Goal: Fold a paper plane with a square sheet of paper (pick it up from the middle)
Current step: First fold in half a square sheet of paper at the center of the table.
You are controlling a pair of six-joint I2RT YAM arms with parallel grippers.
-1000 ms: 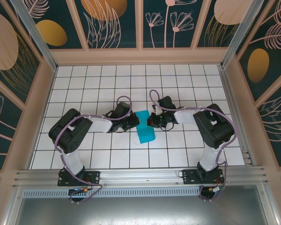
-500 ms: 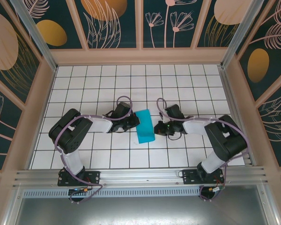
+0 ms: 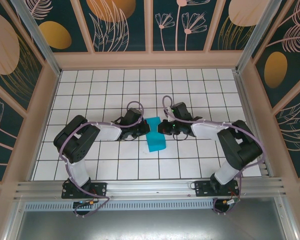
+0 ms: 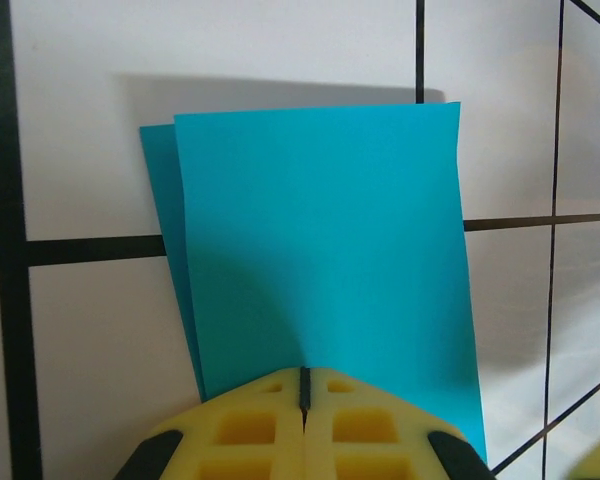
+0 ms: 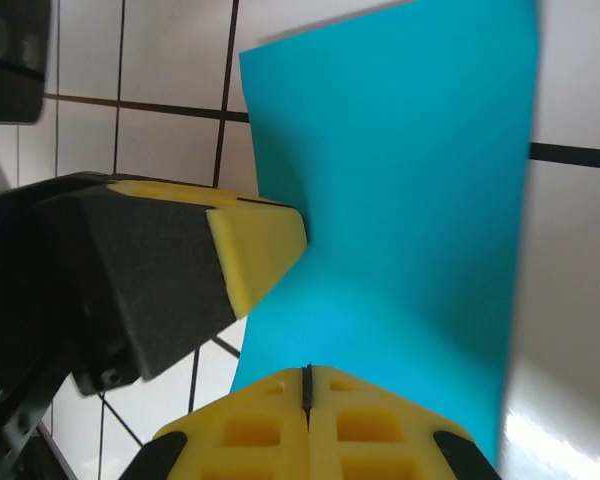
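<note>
The square sheet of paper (image 3: 155, 136) is teal and lies folded in half on the white tiled floor, as a tall rectangle (image 4: 320, 250) with a lower layer peeking out along its left side. My left gripper (image 3: 146, 129) is shut, its yellow tips (image 4: 304, 375) resting on the paper's left edge. My right gripper (image 3: 162, 126) is shut too, its tips (image 5: 307, 372) on the opposite edge of the paper (image 5: 400, 200). The left gripper's yellow fingertip (image 5: 260, 240) touches the paper across from it. I cannot tell whether either gripper pinches the paper. No paper plane shape shows.
Both arms reach inward from the near rail (image 3: 150, 187) and meet at mid-floor. Patterned walls (image 3: 150, 30) close in the tiled floor (image 3: 115, 90) on three sides. Bare tiles lie all around the paper.
The right gripper drew back to the right of the paper, then returned to its upper right edge. The left gripper and the paper stayed in place.
</note>
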